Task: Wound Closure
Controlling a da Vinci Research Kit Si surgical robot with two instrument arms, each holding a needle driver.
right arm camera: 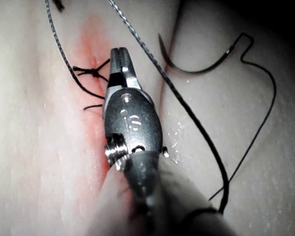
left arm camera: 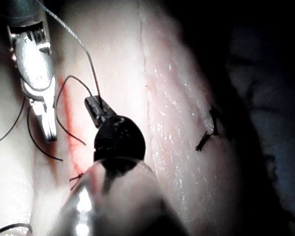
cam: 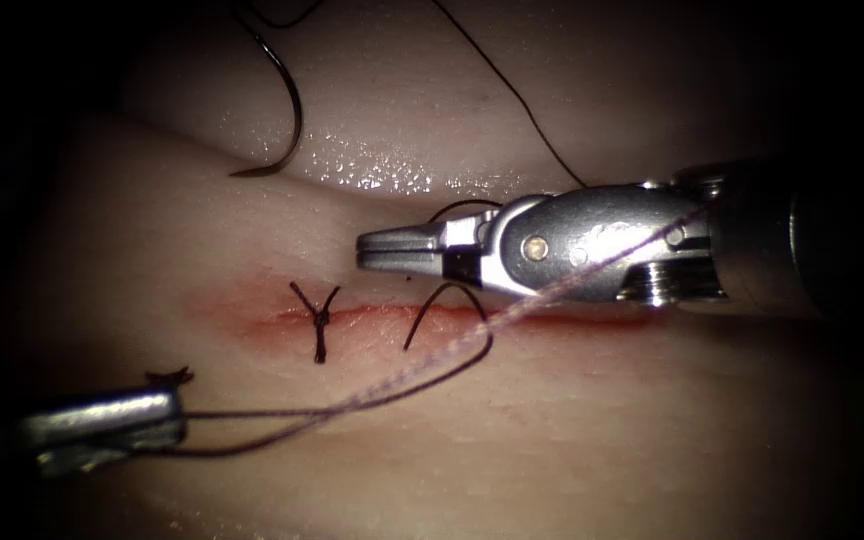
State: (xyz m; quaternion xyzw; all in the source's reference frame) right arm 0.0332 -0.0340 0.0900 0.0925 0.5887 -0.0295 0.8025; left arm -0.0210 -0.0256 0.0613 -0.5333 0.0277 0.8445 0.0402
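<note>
Overhead, the needle lies loose on the tissue, well above the cut and toward its left end, held by neither tool and not in the tissue; it is dark, thin, strongly curved, point down near a wet fold. Thread trails off from it across the upper tissue.

The cut is a thin red line with red fluid staining its left end. One finished knot crosses it, short ends splayed in a Y. Just right of that, a second stitch loops through both edges.

Left claw sits below the cut at its left, closed on the thread, which runs slack up to the right.

Right claw hovers just above the cut, closed and gripping nothing; the slack thread crosses over its body.
</note>
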